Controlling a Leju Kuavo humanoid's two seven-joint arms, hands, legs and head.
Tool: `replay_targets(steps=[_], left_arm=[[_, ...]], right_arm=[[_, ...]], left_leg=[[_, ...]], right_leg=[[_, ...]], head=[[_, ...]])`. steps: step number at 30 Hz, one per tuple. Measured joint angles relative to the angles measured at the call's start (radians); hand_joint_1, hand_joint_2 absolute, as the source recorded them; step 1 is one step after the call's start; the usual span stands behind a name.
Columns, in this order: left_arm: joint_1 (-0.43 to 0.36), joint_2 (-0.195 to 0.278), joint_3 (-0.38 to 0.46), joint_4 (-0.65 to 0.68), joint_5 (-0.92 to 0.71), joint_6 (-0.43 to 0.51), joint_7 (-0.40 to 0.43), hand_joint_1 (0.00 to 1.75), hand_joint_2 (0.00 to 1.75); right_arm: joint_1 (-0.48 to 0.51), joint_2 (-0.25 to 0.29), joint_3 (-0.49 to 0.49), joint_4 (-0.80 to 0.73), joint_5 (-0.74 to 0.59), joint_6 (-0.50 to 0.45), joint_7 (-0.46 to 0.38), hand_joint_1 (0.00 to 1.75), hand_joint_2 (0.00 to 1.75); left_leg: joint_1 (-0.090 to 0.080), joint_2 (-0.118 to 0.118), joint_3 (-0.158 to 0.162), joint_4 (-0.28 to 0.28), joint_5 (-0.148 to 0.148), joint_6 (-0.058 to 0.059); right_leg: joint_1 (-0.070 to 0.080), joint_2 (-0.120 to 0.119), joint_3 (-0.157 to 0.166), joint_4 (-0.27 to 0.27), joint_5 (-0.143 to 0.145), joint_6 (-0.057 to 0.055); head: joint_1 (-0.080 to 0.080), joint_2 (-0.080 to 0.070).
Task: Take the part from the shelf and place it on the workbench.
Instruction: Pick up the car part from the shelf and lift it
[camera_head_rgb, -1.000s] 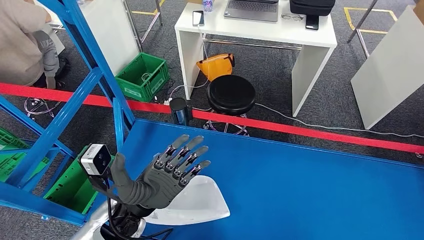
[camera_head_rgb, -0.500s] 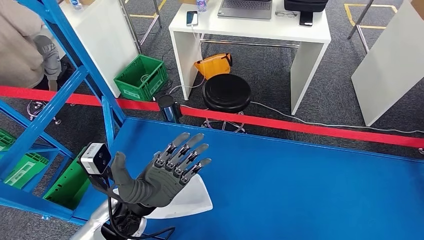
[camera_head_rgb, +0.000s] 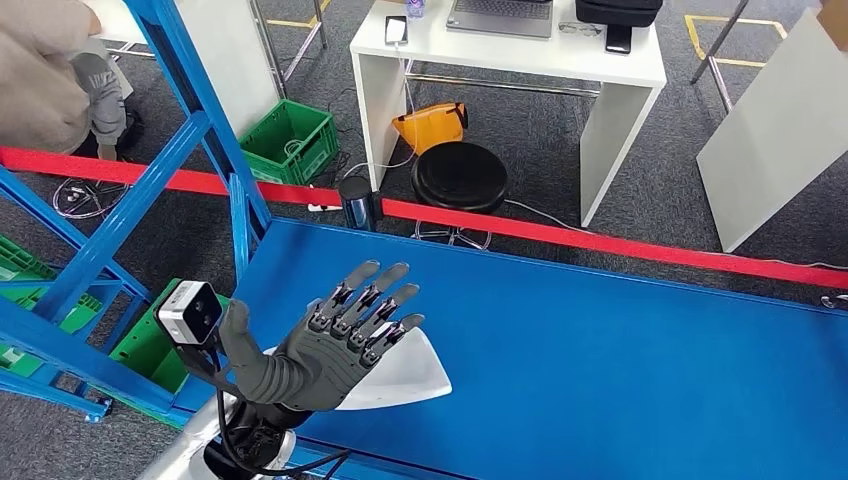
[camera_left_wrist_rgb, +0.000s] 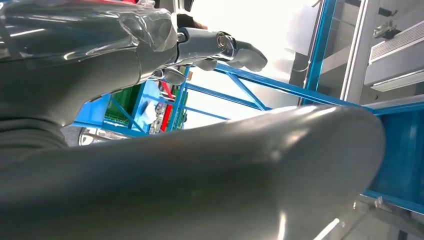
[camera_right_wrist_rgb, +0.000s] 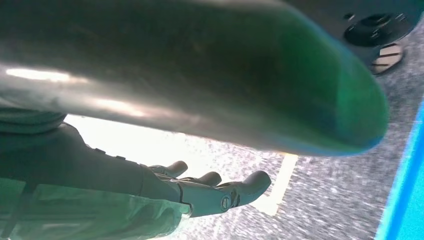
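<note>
Since the earlier pictures the whole head view had swung slightly, so the camera had moved, while the white part (camera_head_rgb: 400, 375) kept its place under the left hand (camera_head_rgb: 335, 350). It was a smooth, pointed white shell, lying low over the near left corner of the blue counter (camera_head_rgb: 600, 370), its tip aimed toward the counter's middle. Whether it rested on the surface or was carried just above it could not be told.

The left hand lay above the part with its palm raised and its fingers (camera_head_rgb: 385, 300) spread and straight; it did not appear to be gripping anything from the top. The right wrist view showed the right hand (camera_right_wrist_rgb: 210, 192) with fingers extended and a broad curved surface close in front of the camera, the hand's own thumb; whether that hand bore the part from below could not be told.

In my judgement the placing step was nearly done, and the risk lay at the counter's edge: the shell sat close to the near rim, and a slick curved piece let go there might slide or tip off toward the floor or the blue shelf frame (camera_head_rgb: 190, 150).

Beyond the counter ran a red barrier strip (camera_head_rgb: 600, 245), then a black stool (camera_head_rgb: 460, 180) and a white desk (camera_head_rgb: 510, 45).
</note>
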Motion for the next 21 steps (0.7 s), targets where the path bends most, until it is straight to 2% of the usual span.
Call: replay_targets(steps=[1, 2, 3, 4, 5, 6, 7, 9, 10, 11, 12, 13, 14, 15, 16, 17, 18, 19, 20, 21], left_arm=[[0.000, 0.000, 0.000, 0.000, 0.000, 0.000, 0.000, 0.00, 0.00], [0.000, -0.001, 0.000, 0.000, 0.000, 0.000, 0.000, 0.00, 0.00], [0.000, -0.001, 0.000, 0.000, 0.000, 0.000, 0.000, 0.00, 0.00], [0.000, -0.001, 0.000, 0.000, 0.000, 0.000, 0.000, 0.00, 0.00], [0.000, -0.001, 0.000, 0.000, 0.000, 0.000, 0.000, 0.00, 0.00], [0.001, -0.002, 0.000, 0.000, 0.000, 0.000, 0.001, 0.00, 0.00], [0.001, -0.002, 0.000, 0.000, 0.000, 0.000, 0.001, 0.00, 0.00], [0.001, -0.001, 0.000, 0.000, 0.000, -0.001, 0.001, 0.00, 0.00], [0.001, -0.001, 0.001, 0.000, 0.000, 0.000, 0.001, 0.00, 0.00], [0.001, 0.000, 0.001, 0.000, 0.000, 0.000, 0.001, 0.00, 0.00], [0.001, 0.000, 0.001, 0.000, 0.000, 0.000, 0.001, 0.00, 0.00], [0.001, 0.000, 0.001, 0.001, 0.000, 0.000, 0.001, 0.00, 0.00], [0.001, 0.000, 0.001, 0.001, 0.000, 0.000, 0.001, 0.00, 0.00], [0.002, 0.001, 0.001, 0.001, 0.000, 0.000, 0.001, 0.00, 0.00], [0.002, 0.001, 0.001, 0.001, 0.000, 0.000, 0.001, 0.00, 0.00], [0.002, 0.001, 0.001, 0.001, 0.000, 0.000, 0.001, 0.00, 0.00], [0.001, 0.002, 0.002, 0.001, 0.000, 0.000, 0.001, 0.00, 0.00], [0.000, 0.002, 0.002, 0.000, 0.000, 0.000, 0.001, 0.00, 0.00], [-0.001, 0.001, 0.002, 0.000, 0.000, 0.000, 0.001, 0.00, 0.00], [-0.003, 0.001, 0.002, -0.001, 0.001, -0.001, 0.001, 0.00, 0.00]], right_arm=[[0.000, -0.001, 0.000, 0.000, 0.000, 0.000, 0.000, 0.00, 0.00], [0.000, -0.002, 0.000, 0.000, 0.000, 0.000, 0.000, 0.00, 0.00], [-0.001, -0.003, 0.001, 0.000, 0.000, 0.000, 0.000, 0.00, 0.00], [-0.003, -0.004, 0.001, 0.000, 0.000, 0.000, 0.000, 0.00, 0.00], [-0.003, -0.004, 0.001, 0.000, 0.000, 0.000, 0.000, 0.00, 0.00], [-0.004, -0.005, 0.001, 0.000, 0.000, 0.000, 0.000, 0.00, 0.00], [-0.004, -0.005, 0.001, 0.000, 0.000, 0.000, 0.000, 0.00, 0.00], [-0.003, -0.004, 0.002, 0.000, 0.000, 0.000, 0.000, 0.00, 0.00], [-0.003, -0.003, 0.002, 0.000, 0.000, 0.000, 0.000, 0.00, 0.00], [-0.004, -0.003, 0.002, 0.000, 0.000, 0.000, 0.000, 0.00, 0.00], [-0.005, -0.002, 0.002, 0.000, 0.000, 0.000, 0.000, 0.00, 0.00], [-0.005, -0.003, 0.002, 0.000, 0.000, 0.000, 0.000, 0.00, 0.00], [-0.005, -0.003, 0.002, 0.000, 0.000, 0.000, 0.000, 0.00, 0.00], [-0.004, -0.003, 0.002, 0.000, 0.000, 0.000, 0.000, 0.00, 0.00], [-0.004, -0.003, 0.002, 0.000, 0.000, 0.000, 0.000, 0.00, 0.00], [-0.004, -0.003, 0.003, 0.000, 0.000, 0.000, 0.000, 0.00, 0.00], [-0.004, -0.003, 0.003, 0.000, 0.000, 0.000, 0.000, 0.00, 0.00], [-0.004, -0.001, 0.003, 0.000, 0.000, 0.000, 0.000, 0.00, 0.00], [-0.004, 0.001, 0.003, -0.001, 0.000, 0.000, 0.000, 0.00, 0.00], [-0.004, 0.003, 0.003, -0.001, 0.000, 0.000, 0.000, 0.00, 0.00]], left_leg=[[0.000, 0.000, -0.012, 0.002, 0.007, -0.003], [0.001, 0.000, -0.024, 0.006, 0.013, -0.006], [0.003, 0.000, -0.035, 0.014, 0.018, -0.010], [0.002, 0.000, -0.048, 0.023, 0.022, -0.015], [0.001, -0.001, -0.057, 0.032, 0.026, -0.021], [0.000, -0.001, -0.064, 0.039, 0.030, -0.027], [0.000, -0.001, -0.069, 0.042, 0.036, -0.033], [0.003, -0.004, -0.073, 0.046, 0.042, -0.044], [0.006, -0.006, -0.079, 0.056, 0.026, -0.051], [0.009, -0.007, -0.089, 0.083, -0.007, -0.057], [0.012, -0.008, -0.104, 0.130, -0.054, -0.064], [0.014, -0.007, -0.120, 0.193, -0.104, -0.071], [0.017, -0.007, -0.134, 0.256, -0.141, -0.075], [0.018, -0.007, -0.139, 0.303, -0.159, -0.077], [0.019, -0.007, -0.128, 0.321, -0.155, -0.075], [0.018, -0.007, -0.098, 0.302, -0.135, -0.070], [0.016, -0.008, -0.051, 0.249, -0.112, -0.060], [0.011, -0.007, 0.005, 0.175, -0.104, -0.045], [0.007, -0.006, 0.055, 0.103, -0.106, -0.033], [0.001, -0.005, 0.090, 0.051, -0.112, -0.023]], right_leg=[[-0.002, 0.000, 0.014, 0.005, 0.003, 0.010], [-0.004, 0.000, 0.048, -0.032, 0.020, 0.022], [-0.008, 0.000, 0.097, -0.102, 0.035, 0.032], [-0.008, 0.001, 0.145, -0.173, 0.042, 0.037], [-0.008, 0.002, 0.179, -0.226, 0.045, 0.035], [-0.006, 0.004, 0.195, -0.256, 0.042, 0.029], [-0.002, 0.006, 0.195, -0.259, 0.041, 0.021], [-0.004, 0.005, 0.182, -0.257, 0.052, 0.004], [-0.005, 0.004, 0.176, -0.258, 0.059, -0.007], [-0.008, 0.002, 0.169, -0.259, 0.069, -0.018], [-0.008, 0.001, 0.160, -0.259, 0.078, -0.026], [-0.007, 0.000, 0.148, -0.259, 0.089, -0.031], [-0.005, 0.000, 0.134, -0.258, 0.100, -0.032], [-0.003, -0.001, 0.120, -0.258, 0.110, -0.033], [0.000, -0.001, 0.106, -0.258, 0.121, -0.032], [0.003, 0.000, 0.093, -0.258, 0.131, -0.031], [0.006, 0.000, 0.082, -0.258, 0.142, -0.031], [0.007, 0.001, 0.073, -0.258, 0.152, -0.029], [0.008, 0.001, 0.067, -0.259, 0.161, -0.026], [0.006, 0.001, 0.065, -0.261, 0.170, -0.020]], head=[[0.000, 0.000], [0.000, 0.000], [0.000, 0.000], [0.000, 0.000], [0.000, 0.000], [0.000, 0.000], [-0.001, 0.000], [-0.001, 0.000], [-0.002, 0.000], [-0.002, 0.000], [-0.003, 0.000], [-0.003, 0.000], [-0.004, 0.000], [-0.003, 0.000], [-0.004, 0.000], [-0.004, 0.000], [-0.004, 0.000], [-0.003, 0.000], [-0.003, 0.000], [-0.003, 0.000]])
